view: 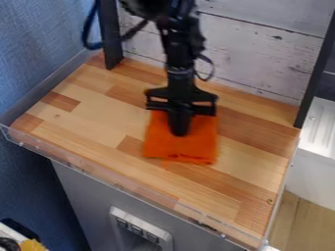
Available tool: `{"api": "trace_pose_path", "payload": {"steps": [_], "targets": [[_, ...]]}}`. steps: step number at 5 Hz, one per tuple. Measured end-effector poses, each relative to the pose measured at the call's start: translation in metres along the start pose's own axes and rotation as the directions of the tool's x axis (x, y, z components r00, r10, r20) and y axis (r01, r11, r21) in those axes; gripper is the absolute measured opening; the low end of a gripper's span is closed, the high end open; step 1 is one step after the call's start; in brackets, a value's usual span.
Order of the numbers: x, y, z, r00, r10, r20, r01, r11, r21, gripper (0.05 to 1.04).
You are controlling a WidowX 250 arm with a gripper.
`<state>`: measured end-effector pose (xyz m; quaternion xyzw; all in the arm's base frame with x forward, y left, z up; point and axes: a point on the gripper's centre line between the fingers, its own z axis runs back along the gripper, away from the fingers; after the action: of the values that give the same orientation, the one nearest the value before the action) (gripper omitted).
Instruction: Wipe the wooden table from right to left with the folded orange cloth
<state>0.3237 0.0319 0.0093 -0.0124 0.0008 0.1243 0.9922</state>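
The black gripper [180,128] hangs down over the upper middle of an orange cloth [169,147]. Its two fingers stand together as one dark shape, so it looks shut. The tips are at or just above the cloth; whether they touch or pinch it cannot be told. The cloth is spread roughly square on the wooden tabletop [91,112], right of its middle, with an uneven lower edge and a small thread or corner sticking out there. The gripper hides part of the cloth's top edge.
Dark upright posts stand at the back left [110,34] and right [317,73], before a whitewashed plank wall [262,54]. A low clear rim [118,185] runs along the table's front. A white unit [314,166] is at the right, beyond the table.
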Motion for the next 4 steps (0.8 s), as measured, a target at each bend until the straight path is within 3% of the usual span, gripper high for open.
{"api": "trace_pose_path", "payload": {"steps": [2, 4], "targets": [[0.015, 0.061, 0.002, 0.991, -0.136, 0.012, 0.136, 0.991, 0.000, 0.058], [0.010, 0.105, 0.005, 0.977, -0.212, 0.003, 0.212, 0.977, 0.009, 0.058]]}}
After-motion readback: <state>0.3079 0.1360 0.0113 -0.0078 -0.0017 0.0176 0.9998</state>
